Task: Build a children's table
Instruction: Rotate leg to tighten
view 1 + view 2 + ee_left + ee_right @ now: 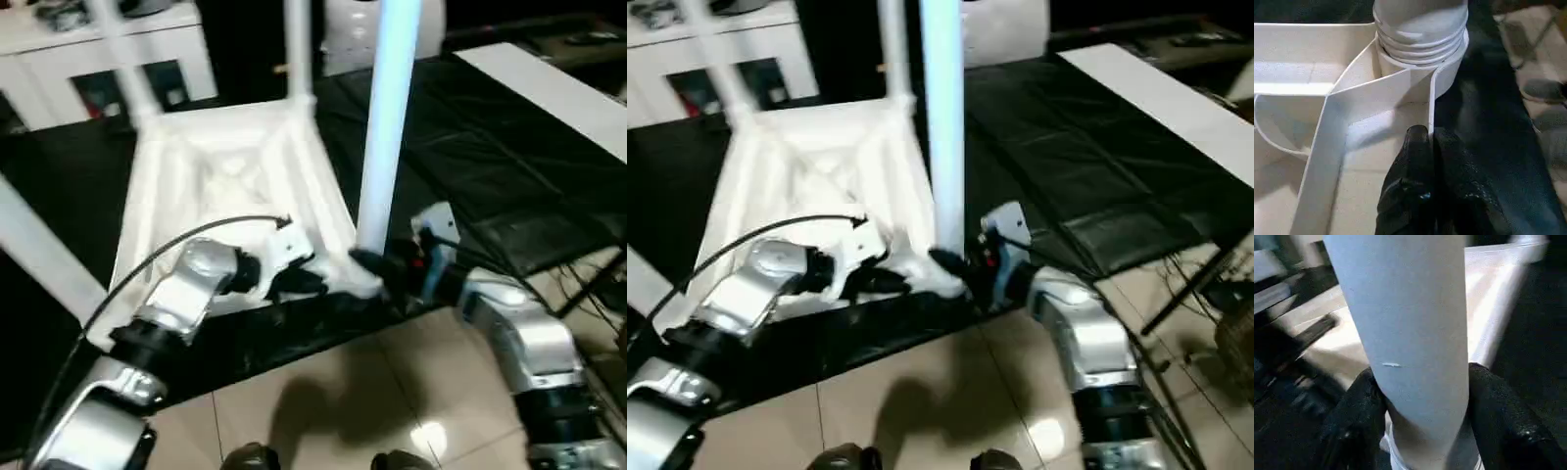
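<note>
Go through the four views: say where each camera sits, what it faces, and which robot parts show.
Left eye, head: looks down at the upturned tabletop; both silver forearms show.
Right eye, head: same scene, slightly offset.
Left wrist: left claw pinches the tabletop's wall beside the corner socket.
Right wrist: right claw grips the upright leg.
Both wrist views share that leg at its socket.

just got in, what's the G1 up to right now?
It's assembling the children's table. The white tabletop lies upside down on a dark mat, ribs facing up. The right gripper is closed around a white tube leg, holding it upright in the near corner socket, where the leg's threaded end sits. The left gripper is pinched on the tabletop's rim beside that socket, apparently steadying it. Two legs already stand in the far corners, and another leg shows at the left edge.
</note>
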You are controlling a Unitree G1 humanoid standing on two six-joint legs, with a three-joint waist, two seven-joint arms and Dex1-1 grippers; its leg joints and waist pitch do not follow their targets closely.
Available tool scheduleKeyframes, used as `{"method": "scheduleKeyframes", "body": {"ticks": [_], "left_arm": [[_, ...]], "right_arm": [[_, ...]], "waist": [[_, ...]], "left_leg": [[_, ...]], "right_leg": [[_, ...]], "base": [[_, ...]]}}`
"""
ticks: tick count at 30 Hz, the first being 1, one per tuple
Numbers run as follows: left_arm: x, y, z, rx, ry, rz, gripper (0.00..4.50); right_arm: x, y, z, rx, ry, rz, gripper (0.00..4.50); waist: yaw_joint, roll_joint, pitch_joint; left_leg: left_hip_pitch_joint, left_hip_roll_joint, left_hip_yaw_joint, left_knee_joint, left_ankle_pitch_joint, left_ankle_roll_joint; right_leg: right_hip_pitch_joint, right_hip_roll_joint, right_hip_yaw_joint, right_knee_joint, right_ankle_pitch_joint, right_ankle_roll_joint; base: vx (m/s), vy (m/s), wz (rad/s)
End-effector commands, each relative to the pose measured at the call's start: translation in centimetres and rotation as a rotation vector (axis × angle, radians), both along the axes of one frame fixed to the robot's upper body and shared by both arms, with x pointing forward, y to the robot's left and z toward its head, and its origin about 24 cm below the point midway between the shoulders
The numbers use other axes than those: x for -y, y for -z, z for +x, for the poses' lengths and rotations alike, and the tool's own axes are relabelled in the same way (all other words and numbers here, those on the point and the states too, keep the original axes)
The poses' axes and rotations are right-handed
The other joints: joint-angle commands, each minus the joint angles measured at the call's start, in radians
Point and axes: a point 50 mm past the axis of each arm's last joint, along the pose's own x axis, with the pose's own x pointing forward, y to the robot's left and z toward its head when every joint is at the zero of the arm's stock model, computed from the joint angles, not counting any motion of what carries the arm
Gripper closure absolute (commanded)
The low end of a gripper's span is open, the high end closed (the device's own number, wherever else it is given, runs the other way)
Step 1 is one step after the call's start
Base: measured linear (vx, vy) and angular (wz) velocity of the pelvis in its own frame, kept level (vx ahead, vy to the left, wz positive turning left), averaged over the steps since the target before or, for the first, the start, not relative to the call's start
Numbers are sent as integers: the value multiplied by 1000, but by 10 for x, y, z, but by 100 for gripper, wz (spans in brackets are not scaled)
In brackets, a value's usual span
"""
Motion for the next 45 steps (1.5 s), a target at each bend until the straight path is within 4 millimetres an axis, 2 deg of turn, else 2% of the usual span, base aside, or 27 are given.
{"method": "scheduleKeyframes", "body": {"ticks": [1,3,4,5,6,7,8,9,10,11,12,13,15,19,21,23,26,29,30,31,36,37,39,40,41,43,45], "left_arm": [[26,-18,12,82,-99,-83,450],[29,-19,14,84,-147,-96,450],[36,-20,16,93,-215,-115,450],[39,-20,17,96,-234,-121,450],[41,-20,17,98,-257,-127,450],[45,-20,16,105,-265,-131,450],[47,-20,16,108,-267,-132,450],[47,-20,16,108,-267,-132,450],[50,-19,13,107,-261,-137,450],[50,-19,13,107,-261,-137,450],[48,-18,12,107,-247,-132,450],[45,-17,12,109,-235,-126,450],[40,-16,11,110,-215,-118,450],[30,-14,7,116,-146,-92,450],[19,-10,4,109,-73,-61,450],[12,-8,-1,103,9,-44,450],[2,-8,-7,98,132,-11,450],[-8,-8,-13,76,269,24,450],[-10,-8,-14,64,299,18,450],[-11,-9,-15,56,314,17,450],[-19,-11,-19,9,449,50,450],[-21,-12,-20,-2,495,67,450],[-21,-12,-20,-4,510,72,450],[-21,-12,-20,-9,534,79,450],[-20,-13,-21,-13,558,87,450],[-20,-13,-21,-13,565,89,450],[-19,-13,-20,-6,574,97,450]], "right_arm": [[-53,-1,1,-53,-42,84,243],[-60,-2,7,-59,27,88,243],[-71,-3,14,-58,111,63,243],[-75,-3,16,-57,136,51,243],[-79,-3,18,-56,165,34,243],[-84,-4,19,-37,169,31,243],[-86,-5,19,-28,170,32,243],[-86,-5,19,-28,170,32,243],[-86,-6,19,9,179,20,188],[-86,-6,19,9,179,20,188],[-81,-8,20,30,183,22,188],[-75,-10,20,54,176,31,173],[-68,-12,19,90,156,26,156],[-47,-17,17,159,98,20,120],[-29,-20,13,198,18,1,110],[-17,-23,8,214,-71,-13,93],[-3,-25,1,207,-206,-28,57],[11,-22,-8,170,-370,-71,37],[14,-21,-10,159,-407,-70,28],[15,-21,-10,151,-424,-70,20],[26,-21,-13,102,-580,-86,20],[29,-21,-13,81,-641,-99,47],[29,-20,-13,71,-661,-101,55],[29,-20,-12,52,-695,-108,61],[29,-18,-12,32,-734,-124,75],[29,-18,-12,26,-746,-133,99],[29,-16,-12,13,-777,-149,104]], "waist": [[-2,2,-57],[-6,-1,-59],[-14,5,-58],[-22,2,-61],[-22,-1,-62],[-23,-1,-63],[-22,1,-64],[-20,1,-68],[-16,-2,-73],[-13,-1,-75],[-11,-6,-77],[-9,-4,-79],[-8,-4,-79],[-5,-6,-78],[-5,-9,-74],[-1,-7,-71],[0,-7,-68],[14,-7,-68],[20,-5,-68],[25,-6,-69],[43,-9,-71],[45,-10,-72],[47,-11,-70],[47,-19,-71],[49,-15,-71],[50,-15,-71],[52,-17,-73]], "left_leg": [[14,37,-27,-86,-361,-25],[16,37,-29,-86,-359,-22],[11,38,-29,-87,-348,-26],[7,37,-31,-87,-334,-30],[8,36,-30,-88,-327,-25],[11,38,-25,-85,-313,-15],[11,38,-24,-84,-303,-10],[10,36,-22,-81,-268,7],[9,38,-19,-77,-217,28],[9,39,-18,-75,-189,39],[8,38,-16,-71,-147,61],[4,36,-16,-68,-108,82],[2,36,-15,-66,-82,105],[0,40,-16,-66,-100,121],[3,41,-15,-67,-123,122],[3,43,-16,-69,-149,122],[8,48,-13,-73,-183,107],[13,51,-13,-74,-197,97],[16,54,-11,-73,-195,93],[14,55,-11,-73,-186,93],[13,56,-9,-71,-178,96],[12,54,-9,-70,-175,98],[11,55,-8,-70,-176,98],[9,54,-8,-70,-172,100],[10,55,-9,-70,-167,100],[10,57,-9,-69,-160,102],[9,56,-9,-67,-147,109]], "right_leg": [[37,-56,38,-96,-395,-170],[40,-57,37,-100,-405,-160],[34,-57,39,-93,-375,-173],[42,-56,36,-90,-358,-174],[42,-55,36,-93,-346,-171],[37,-55,41,-92,-306,-181],[38,-54,41,-92,-285,-184],[42,-53,42,-89,-229,-193],[45,-54,44,-82,-155,-208],[46,-53,43,-79,-117,-215],[47,-52,44,-73,-61,-232],[53,-53,42,-67,-18,-243],[54,-53,41,-64,21,-254],[58,-54,40,-65,-11,-251],[54,-51,40,-70,-45,-248],[56,-54,40,-73,-81,-244],[47,-54,44,-75,-128,-245],[45,-55,45,-79,-162,-242],[41,-54,47,-76,-152,-245],[42,-55,46,-72,-137,-251],[40,-58,46,-68,-125,-265],[41,-59,45,-67,-123,-268],[41,-61,46,-69,-131,-267],[43,-61,46,-68,-132,-269],[42,-62,45,-69,-141,-268],[41,-62,45,-68,-141,-267],[40,-61,44,-65,-122,-273]], "base": [[0,0,0],[0,0,0],[0,0,0],[0,0,0],[0,0,0],[0,0,0],[51,2,3],[51,2,3],[60,-3,4],[61,-11,5],[61,-11,5],[53,-14,2],[0,0,0],[0,0,0],[0,0,0],[0,0,0],[0,0,0],[0,0,0],[0,0,0],[0,0,0],[0,0,0],[0,0,0],[0,0,0],[0,0,0],[0,0,0],[0,0,0],[0,0,0]]}}
